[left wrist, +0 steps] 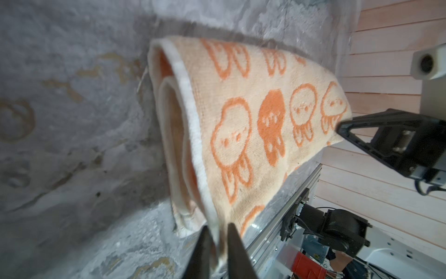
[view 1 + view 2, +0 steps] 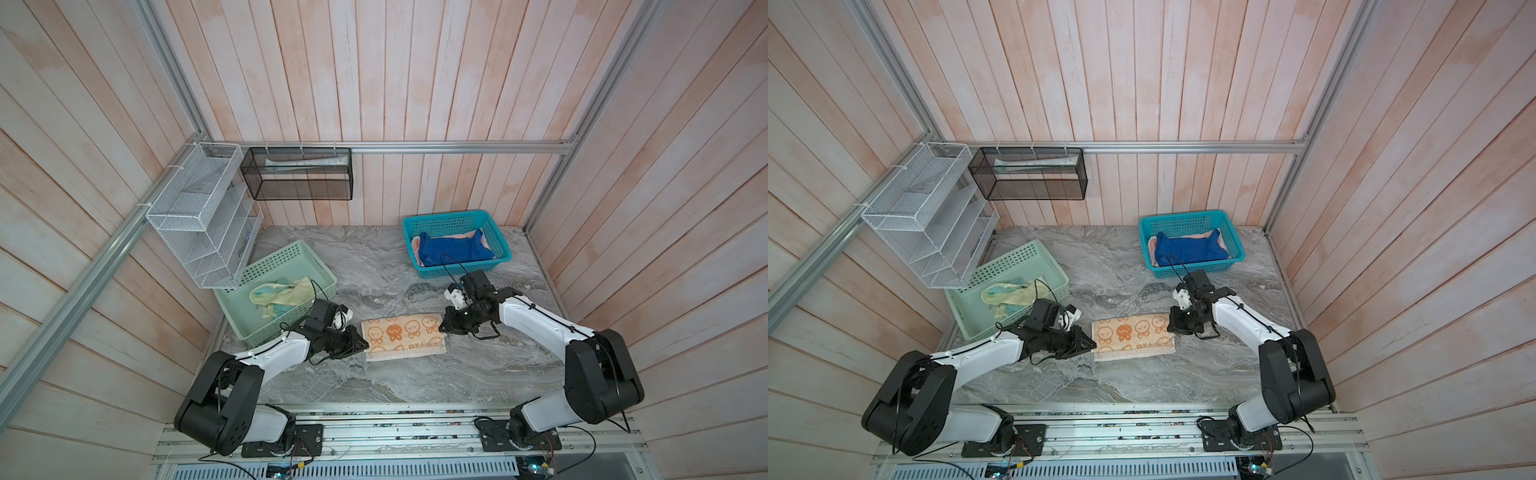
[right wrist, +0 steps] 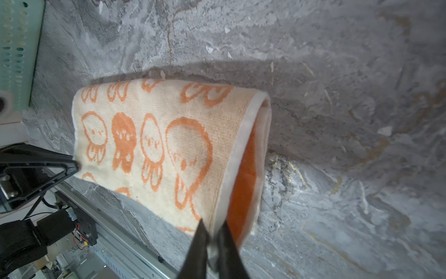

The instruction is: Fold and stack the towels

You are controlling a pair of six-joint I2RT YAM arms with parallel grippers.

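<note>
soft looped terry cloth towel (image 1: 241, 108) with smooth hem; matt veined stone-look table (image 2: 415, 374); perforated plastic basket (image 2: 286, 259); matt wood-plank wall (image 2: 415, 83).

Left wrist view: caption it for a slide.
Left gripper pinches the orange-and-cream cartoon towel, folded on the marble tabletop; right gripper at its far end.

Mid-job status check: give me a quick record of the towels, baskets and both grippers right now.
cartoon towel: folded over, lying on the table between the grippers
left gripper: pinching the hem at one end
right gripper: pinching the hem at the opposite end
blue towel: on the pink towel, in the teal basket
yellow towel: crumpled in the green basket
</note>
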